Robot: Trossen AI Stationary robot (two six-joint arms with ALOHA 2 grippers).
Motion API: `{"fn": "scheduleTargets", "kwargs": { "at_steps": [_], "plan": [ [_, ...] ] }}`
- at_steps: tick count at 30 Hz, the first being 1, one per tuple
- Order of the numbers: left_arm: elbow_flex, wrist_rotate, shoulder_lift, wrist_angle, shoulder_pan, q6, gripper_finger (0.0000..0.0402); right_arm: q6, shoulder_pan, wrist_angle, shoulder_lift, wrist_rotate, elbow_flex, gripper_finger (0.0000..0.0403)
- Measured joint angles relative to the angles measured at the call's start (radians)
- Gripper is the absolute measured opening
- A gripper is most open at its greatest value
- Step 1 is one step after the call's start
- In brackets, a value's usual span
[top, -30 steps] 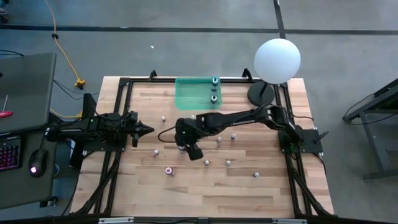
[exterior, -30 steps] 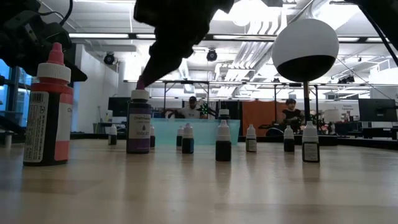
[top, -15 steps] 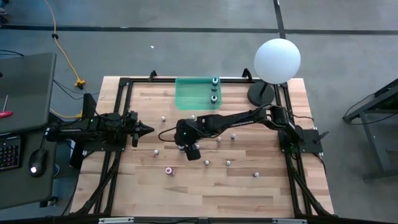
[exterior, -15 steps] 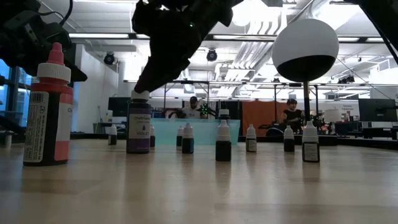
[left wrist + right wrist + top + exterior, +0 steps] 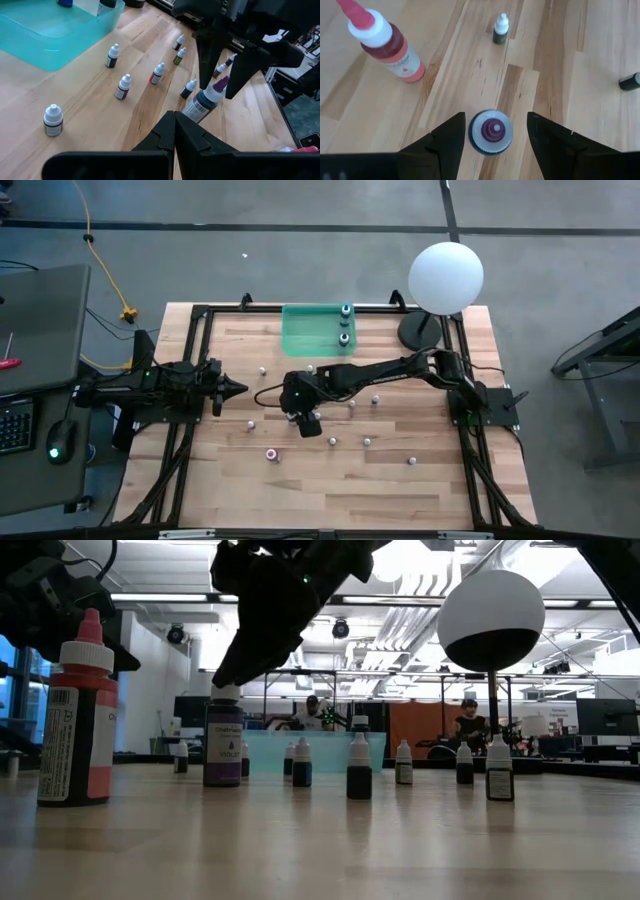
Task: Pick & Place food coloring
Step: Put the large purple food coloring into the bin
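Right now my right gripper hangs over purple bottle mid-table, fingers spread either side of cap, not touching. Bottle upright on table. Left gripper closed, empty, parked at left side.

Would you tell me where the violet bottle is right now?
The violet bottle stands near the table's middle, directly beneath the right gripper, whose open fingers straddle its cap; the pink bottle is nearby.

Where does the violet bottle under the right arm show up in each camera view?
High view: hidden under the right gripper.
Low view: violet bottle, left of centre, beside the pink bottle.
Left wrist view: centre, between open jaws.
Right wrist view: bottom centre.
Shared landmark: the green tray.
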State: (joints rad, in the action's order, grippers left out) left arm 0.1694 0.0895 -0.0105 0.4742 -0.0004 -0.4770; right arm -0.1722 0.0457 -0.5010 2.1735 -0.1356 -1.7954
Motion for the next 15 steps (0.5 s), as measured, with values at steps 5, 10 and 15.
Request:
{"fn": "scheduleTargets", "kwargs": {
  "at_steps": [5,10,15],
  "plan": [
    [0.0,0.0,0.0,0.0,0.0,0.0,0.0,0.0,0.0,-0.003,0.007,0.001,0.0,0.0204],
    [0.0,0.0,0.0,0.0,0.0,0.0,0.0,0.0,-0.001,0.0,0.013,0.004,0.0,0.0204],
    [0.0,0.0,0.0,0.0,0.0,0.0,0.0,0.0,-0.002,-0.002,0.015,0.007,0.0,0.0204]
  ]
}}
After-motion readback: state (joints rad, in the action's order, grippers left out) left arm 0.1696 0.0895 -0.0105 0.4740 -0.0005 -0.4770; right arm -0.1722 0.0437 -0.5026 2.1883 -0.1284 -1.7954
